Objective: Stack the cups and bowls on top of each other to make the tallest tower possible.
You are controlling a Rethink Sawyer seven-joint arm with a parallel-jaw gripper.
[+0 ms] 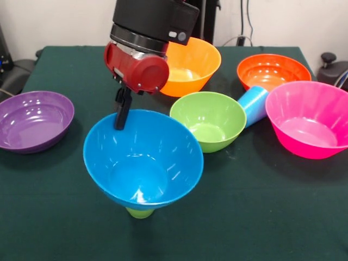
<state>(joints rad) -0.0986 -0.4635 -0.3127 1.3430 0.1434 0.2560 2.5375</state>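
Big blue bowl (143, 160) is held tilted above the lime cup (140, 212), only the cup's base peeking out below. The pincer (123, 111) comes down at the bowl's 11 o'clock rim, one dark finger right at the edge, clamped on it. The green bowl (208, 119) lies at 3 o'clock from the pincer, just beside the blue one. The light blue cup (253, 105) lies on its side, long axis toward 1 o'clock, between green and pink bowl (309, 118).
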